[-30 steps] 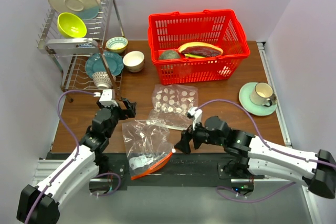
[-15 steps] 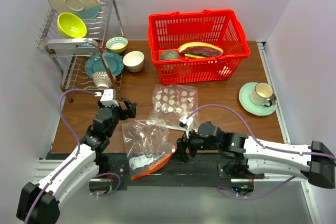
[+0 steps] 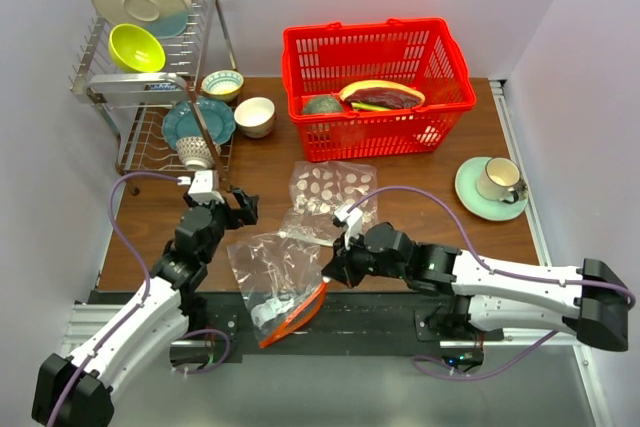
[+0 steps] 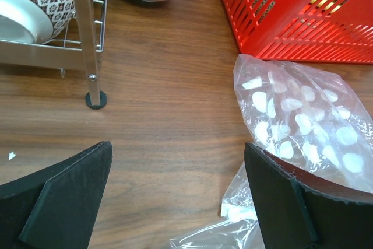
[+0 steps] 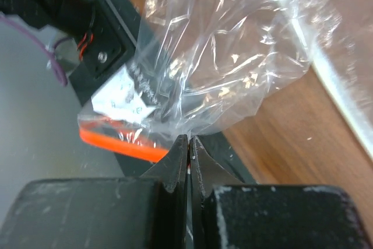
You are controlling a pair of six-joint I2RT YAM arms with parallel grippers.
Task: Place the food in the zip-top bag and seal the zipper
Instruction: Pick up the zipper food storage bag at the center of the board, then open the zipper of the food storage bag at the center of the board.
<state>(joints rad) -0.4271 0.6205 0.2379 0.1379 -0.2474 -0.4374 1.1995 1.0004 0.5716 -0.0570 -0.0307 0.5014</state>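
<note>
Tabletop (image 3: 420, 187): right gripper (image 3: 330, 275) pinches zip-top bag (image 3: 272, 269)

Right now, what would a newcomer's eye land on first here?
The red basket at the back centre of the table, with the food lying inside it. Next, the right pincer shut on the zip-top bag at the near edge, close to its orange-red zipper. A metal dish rack stands back left.
</note>
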